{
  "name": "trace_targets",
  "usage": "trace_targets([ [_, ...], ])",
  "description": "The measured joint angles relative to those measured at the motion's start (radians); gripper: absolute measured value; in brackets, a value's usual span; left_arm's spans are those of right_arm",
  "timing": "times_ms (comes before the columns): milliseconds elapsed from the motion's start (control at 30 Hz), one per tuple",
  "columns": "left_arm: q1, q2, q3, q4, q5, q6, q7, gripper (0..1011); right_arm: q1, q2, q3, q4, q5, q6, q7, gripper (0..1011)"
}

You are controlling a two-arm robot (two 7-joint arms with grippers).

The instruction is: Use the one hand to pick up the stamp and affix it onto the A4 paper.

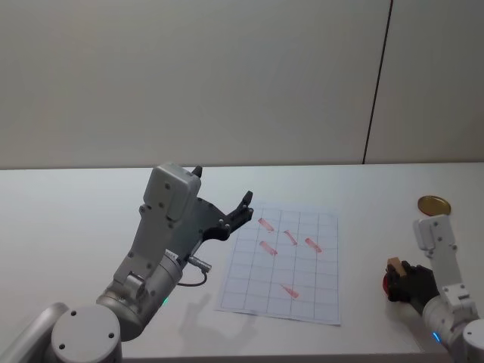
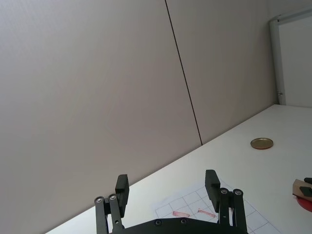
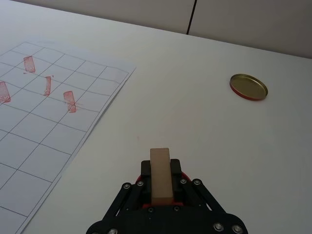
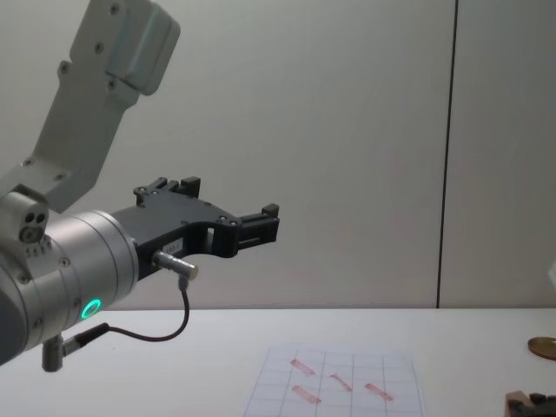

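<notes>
My right gripper [image 1: 401, 278] sits low at the table's right, well clear of the A4 paper [image 1: 249, 291], and is shut on the stamp [image 1: 395, 266], a tan wooden block. In the right wrist view the stamp [image 3: 160, 178] stands between the black fingers of that gripper [image 3: 160, 168], with a red pad showing just beneath. The A4 paper [image 3: 39, 146] has a grid and several red stamped marks. My left gripper [image 1: 222, 186] hangs open high above the paper's left edge, holding nothing; its fingers [image 2: 122, 187] stand wide apart.
A round golden lid [image 1: 434, 204] lies on the white table behind the right gripper. A red pad [image 1: 388, 284] lies under the right gripper. The raised left arm [image 4: 104, 252] stands to the left of the paper.
</notes>
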State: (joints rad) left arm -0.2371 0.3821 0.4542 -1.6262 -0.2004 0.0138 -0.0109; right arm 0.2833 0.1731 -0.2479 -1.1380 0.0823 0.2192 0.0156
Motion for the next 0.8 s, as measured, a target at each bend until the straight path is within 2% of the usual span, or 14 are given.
trace_targets([
  [367, 0.0, 0.0, 0.0, 0.0, 0.0, 0.0, 0.0, 993, 0.002, -0.002, 0.006, -0.001, 0.009, -0.006, -0.005, 216],
  [800, 0.0, 0.0, 0.0, 0.0, 0.0, 0.0, 0.0, 993, -0.01, 0.0, 0.01, -0.08, 0.01, -0.065, -0.01, 216],
])
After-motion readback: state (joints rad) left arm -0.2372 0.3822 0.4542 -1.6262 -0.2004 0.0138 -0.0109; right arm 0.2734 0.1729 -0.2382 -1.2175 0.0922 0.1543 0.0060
